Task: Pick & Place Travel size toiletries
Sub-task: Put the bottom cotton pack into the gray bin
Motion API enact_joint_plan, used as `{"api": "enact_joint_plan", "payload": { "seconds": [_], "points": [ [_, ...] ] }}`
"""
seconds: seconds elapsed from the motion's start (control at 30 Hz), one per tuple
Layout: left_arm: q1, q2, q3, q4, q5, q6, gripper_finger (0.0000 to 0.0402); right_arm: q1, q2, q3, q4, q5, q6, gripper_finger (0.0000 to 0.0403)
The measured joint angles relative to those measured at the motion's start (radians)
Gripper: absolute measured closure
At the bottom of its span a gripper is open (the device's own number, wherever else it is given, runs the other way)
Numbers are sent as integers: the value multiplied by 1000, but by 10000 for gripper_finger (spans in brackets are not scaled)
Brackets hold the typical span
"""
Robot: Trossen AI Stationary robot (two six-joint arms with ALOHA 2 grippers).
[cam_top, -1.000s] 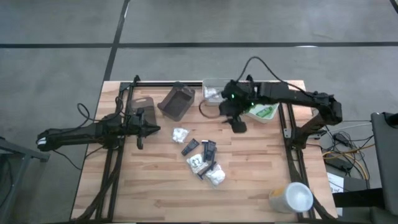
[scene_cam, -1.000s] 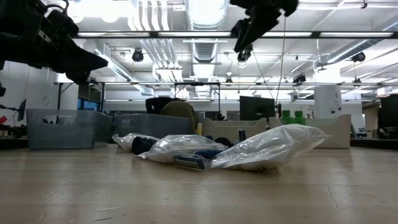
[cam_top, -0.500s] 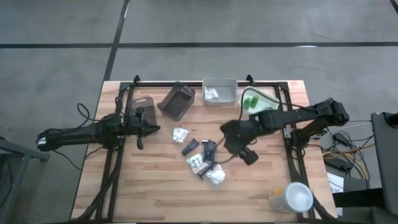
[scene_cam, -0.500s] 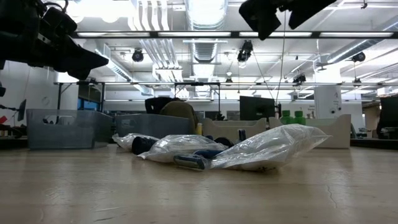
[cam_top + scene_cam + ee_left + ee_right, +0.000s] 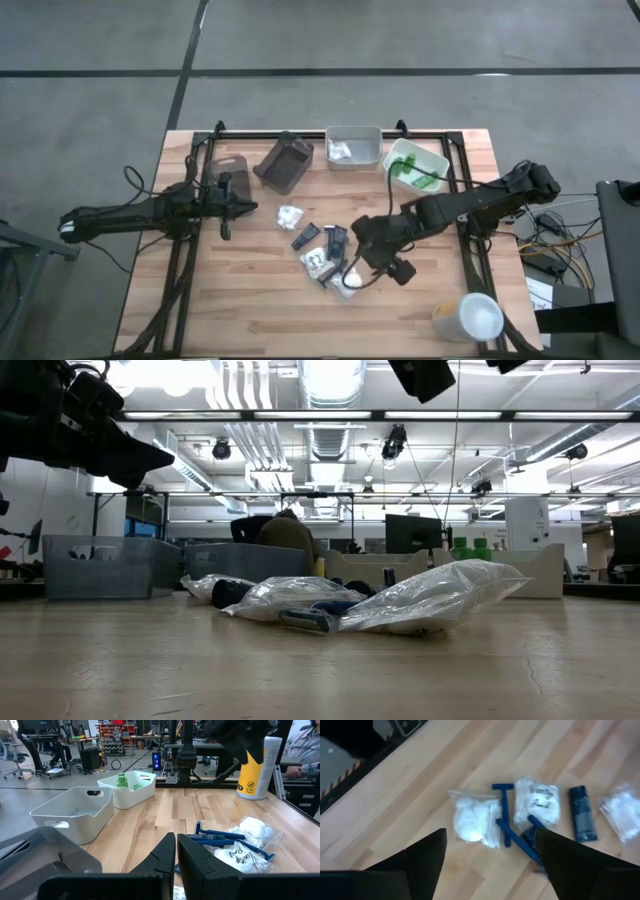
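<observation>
several toiletries point(image 5: 325, 255) lie heaped at the table's centre: white crinkly packets point(image 5: 474, 821), dark flat tubes point(image 5: 582, 813) and thin blue-handled razors point(image 5: 506, 815), overlapping or touching. some are already sorted: green bottles sit in the white tray point(image 5: 436, 160) at about one o'clock from the heap, and a white packet lies in the grey tray point(image 5: 354, 134) at twelve.

my right gripper point(image 5: 372, 252) hangs over the heap's three o'clock edge, fingers point(image 5: 426, 854) spread wide with nothing between them. from my wrist, the puffy packet and the razors sit between my two fingers. my left gripper point(image 5: 248, 209) waits at nine o'clock from the heap, near the brown tray point(image 5: 284, 163), closed on nothing.

my worry is the crowding. if i come down as i am, i judge i could pinch a packet and a razor together, or catch only the slippery film so the packet slides out on the lift. a finger landing on a razor handle could flick it away or scatter its neighbours.
</observation>
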Motion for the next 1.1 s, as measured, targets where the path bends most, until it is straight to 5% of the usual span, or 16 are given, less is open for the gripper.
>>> {"api": "enact_joint_plan", "payload": {
  "seconds": [0.4, 1.1],
  "points": [
    [0, 4, 0, -11, 0, 0, 378, 111, 180, 27, 94, 3, 24, 122],
    [0, 6, 0, -12, 0, 0, 378, 97, 458, 66, 104, 63, -5, 200]
  ]
}}
